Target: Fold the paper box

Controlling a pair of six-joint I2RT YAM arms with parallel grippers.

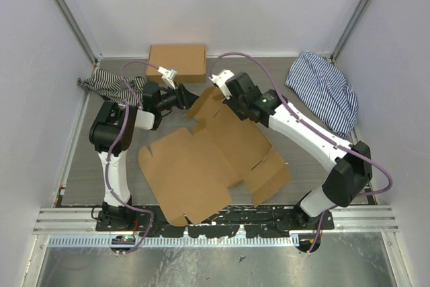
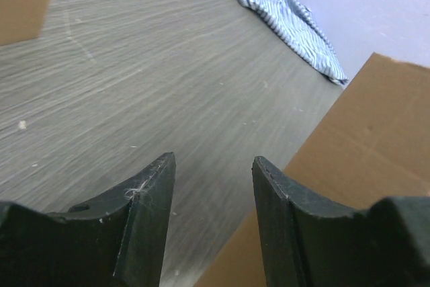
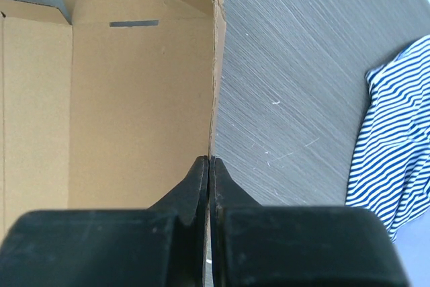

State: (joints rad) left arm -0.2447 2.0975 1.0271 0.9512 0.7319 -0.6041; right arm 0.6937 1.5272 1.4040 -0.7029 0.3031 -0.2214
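Our flat brown die-cut cardboard paper box (image 1: 201, 166) lies mid-frame on the grey table (image 2: 134, 65). Its upper flap stands raised because our right claw (image 3: 209, 162) is pinched tight on its edge. Our left claw (image 2: 213, 159) gapes partway beside it, empty, probably ready to press the fold.

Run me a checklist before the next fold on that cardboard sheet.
1. Right gripper has hold of the paper box: ok, jaws shut on its raised edge.
2. Left gripper free to grasp: ok, jaws open and empty.
3. Paper box between the left jaws: not ok, the cardboard sits beside them.
4. Second box apart from the sheet: ok, at the far edge.
5. Striped cloth off the sheet: ok, far right.
6. How deep the right pinch reaches: cannot tell.
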